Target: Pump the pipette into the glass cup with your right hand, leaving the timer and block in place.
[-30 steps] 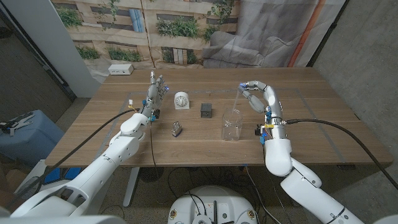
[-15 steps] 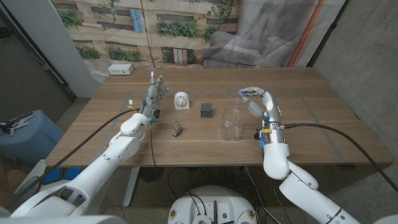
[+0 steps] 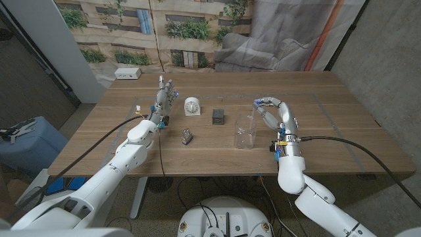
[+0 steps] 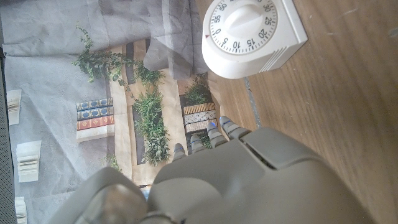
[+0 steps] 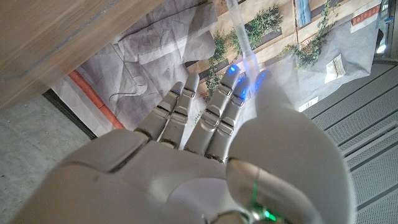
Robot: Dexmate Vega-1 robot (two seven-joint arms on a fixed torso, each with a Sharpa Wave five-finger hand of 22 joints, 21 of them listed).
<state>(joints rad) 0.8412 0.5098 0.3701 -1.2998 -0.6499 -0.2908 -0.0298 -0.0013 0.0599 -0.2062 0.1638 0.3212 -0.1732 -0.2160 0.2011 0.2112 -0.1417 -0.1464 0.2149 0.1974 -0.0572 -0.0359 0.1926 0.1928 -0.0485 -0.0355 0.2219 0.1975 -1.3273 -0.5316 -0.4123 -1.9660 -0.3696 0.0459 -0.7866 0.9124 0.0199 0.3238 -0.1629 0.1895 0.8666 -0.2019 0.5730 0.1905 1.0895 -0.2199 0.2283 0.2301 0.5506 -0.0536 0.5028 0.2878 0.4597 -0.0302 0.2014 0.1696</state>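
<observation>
The right hand [image 3: 270, 110] is raised above the wooden table [image 3: 329, 99], toward its right half, fingers curled around the bulb end of a clear plastic pipette [image 3: 254, 113]. In the right wrist view the right hand [image 5: 205, 124] has its fingers extended with the pipette [image 5: 244, 37] running up past the fingertips — it is clamped on it. The pipette's tube slants down to the left, its tip at the rim of the clear glass cup [image 3: 245, 131]; whether the tip is inside the cup cannot be told. The cup stands upright just left of the hand, nearer the table's front edge.

The small dark grey block [image 3: 218, 117] sits near the table's middle, apart from the cup. The white round-dial kitchen timer [image 3: 191, 105] is just left of the block, a little further back. A small metallic object [image 3: 187, 136] lies forward of both; what it is cannot be made out.

The left hand [image 3: 165, 97] stands upright beside the timer, fingers apart — holding nothing. The left wrist view shows the left hand [image 4: 224, 174] and the timer [image 4: 252, 34] beyond its fingertips, not touching. A white power strip [image 3: 127, 74] lies at the far left corner.
</observation>
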